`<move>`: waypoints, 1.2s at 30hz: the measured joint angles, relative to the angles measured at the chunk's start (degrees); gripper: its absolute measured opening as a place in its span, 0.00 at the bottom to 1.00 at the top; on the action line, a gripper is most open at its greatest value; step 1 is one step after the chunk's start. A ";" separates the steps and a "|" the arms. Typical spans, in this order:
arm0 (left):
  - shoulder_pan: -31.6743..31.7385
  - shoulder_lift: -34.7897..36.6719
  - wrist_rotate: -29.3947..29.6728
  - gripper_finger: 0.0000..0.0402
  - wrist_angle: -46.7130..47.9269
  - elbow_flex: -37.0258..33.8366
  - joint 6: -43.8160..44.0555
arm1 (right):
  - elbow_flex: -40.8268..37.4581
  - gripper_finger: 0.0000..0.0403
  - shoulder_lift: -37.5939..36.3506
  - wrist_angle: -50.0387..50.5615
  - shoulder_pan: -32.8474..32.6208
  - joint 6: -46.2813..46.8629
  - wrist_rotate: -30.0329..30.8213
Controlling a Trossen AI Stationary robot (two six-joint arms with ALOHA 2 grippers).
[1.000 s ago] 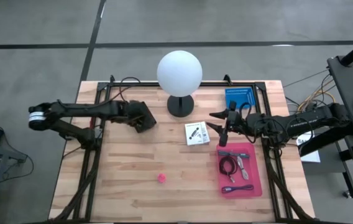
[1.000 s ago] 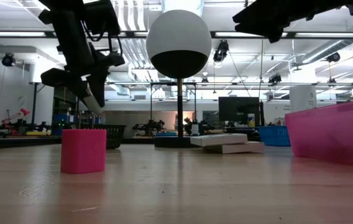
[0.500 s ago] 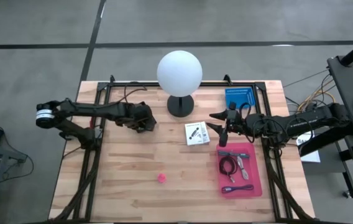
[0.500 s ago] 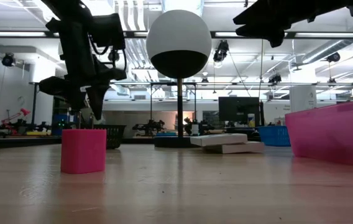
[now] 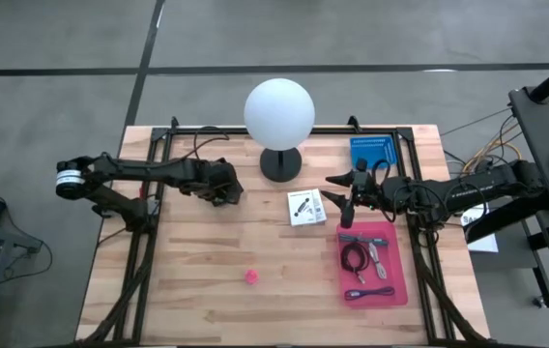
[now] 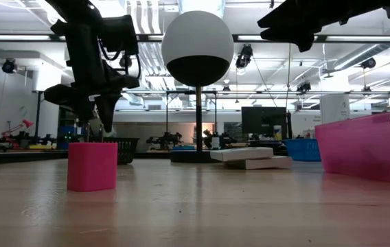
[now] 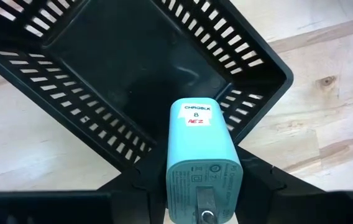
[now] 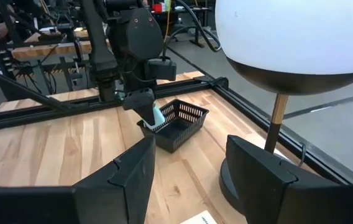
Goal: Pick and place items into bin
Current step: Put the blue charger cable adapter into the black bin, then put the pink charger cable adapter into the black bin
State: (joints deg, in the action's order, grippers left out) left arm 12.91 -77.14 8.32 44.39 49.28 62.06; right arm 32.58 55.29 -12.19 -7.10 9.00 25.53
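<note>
My left gripper (image 5: pixel 222 184) is shut on a light teal charger block (image 7: pixel 202 155) labelled CHRGBLK, over a corner of a black slotted basket (image 7: pixel 127 68) at the table's far left. The right wrist view also shows the block (image 8: pixel 158 116) at the basket's rim (image 8: pixel 175 124). My right gripper (image 5: pixel 338 199) is open and empty, in the air between a white printed card (image 5: pixel 303 207) and a pink tray (image 5: pixel 395 280). A small pink block (image 5: pixel 251 276) stands on the table near the front. My left gripper pinches the charger block's two sides near its plug end (image 7: pixel 178 194) between its two fingers. The fingers point down and slant toward the basket, and the block sticks out past them along their line. The block is lifted off the table; whether it touches the basket's rim I cannot tell.
A white globe lamp (image 5: pixel 279 111) on a black base stands at the far middle. A blue basket (image 5: pixel 371 152) sits at the far right. The pink tray holds a dark coiled cable (image 5: pixel 354 257) and a purple cord (image 5: pixel 369 292). Bare wood lies around the pink block.
My left gripper, still shut on the charger block, has tipped from a slant to point more steeply down and has sunk a little toward the black basket, then has kept still.
</note>
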 joint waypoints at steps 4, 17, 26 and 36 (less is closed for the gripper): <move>0.15 0.00 0.00 0.31 0.02 0.00 0.00 | 0.00 0.46 0.00 0.00 0.01 -0.01 -0.01; 0.55 -0.02 0.02 0.42 0.08 0.00 -0.11 | -0.02 0.46 0.00 0.00 0.00 0.00 -0.01; 0.55 0.13 -1.90 0.43 0.13 1.27 -2.75 | -0.02 0.46 0.00 0.00 0.00 -0.01 0.01; 0.50 0.42 -6.77 0.43 -1.94 6.61 -6.59 | -0.02 0.46 0.00 0.00 0.01 -0.05 0.00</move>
State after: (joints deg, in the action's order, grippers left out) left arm 13.41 -76.73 1.54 42.44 55.89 55.48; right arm 32.56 55.29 -12.19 -7.09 8.96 25.53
